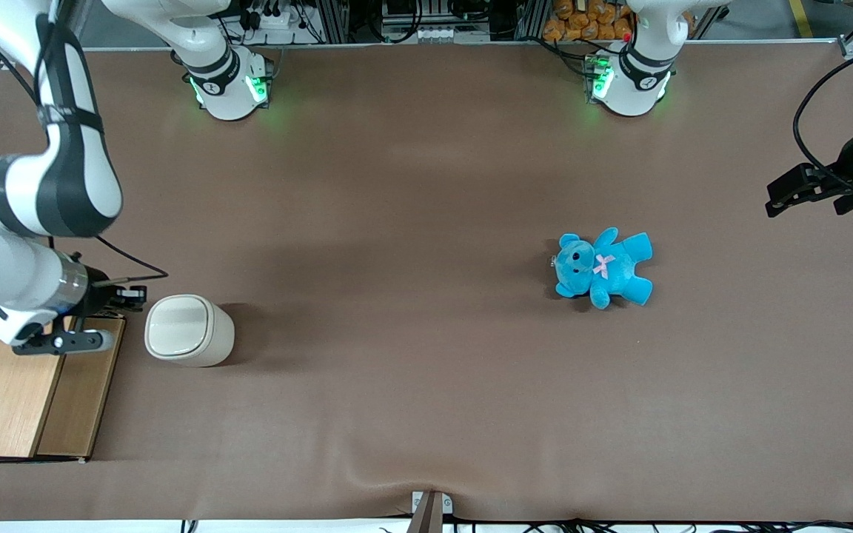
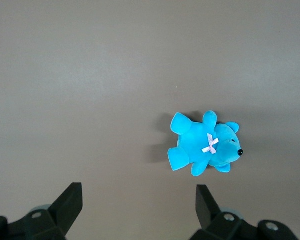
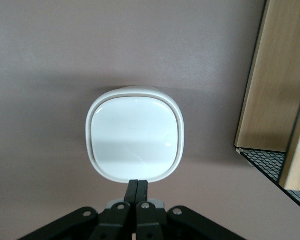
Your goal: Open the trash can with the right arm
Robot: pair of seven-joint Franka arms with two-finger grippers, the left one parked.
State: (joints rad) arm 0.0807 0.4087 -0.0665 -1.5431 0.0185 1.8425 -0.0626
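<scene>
Trash can [image 1: 189, 330], cream-white with its flat lid [image 3: 134, 137] down and flush in the rounded rim, is stood upright on the brown table [image 1: 412, 185] toward the working arm's end. Just beside it, at that same end, a wood-topped box [image 1: 27, 392] with wire-mesh sides is set; a narrow strip of bare cloth is left between the two, and they are not touching. On every other side of the trash can wide open cloth is seen. A blue teddy bear [image 1: 604, 268] is laid on its back well apart from the trash can, toward the parked arm's end.

The right arm [image 1: 34, 200] is bent low over the box, its wrist turned down toward the table. The gripper [image 3: 137, 190] is held above the gap between box and trash can, just short of the lid's edge and clear of it. Its two fingers [image 3: 132, 191] are pressed together, tip to tip, with nothing clamped between them.
</scene>
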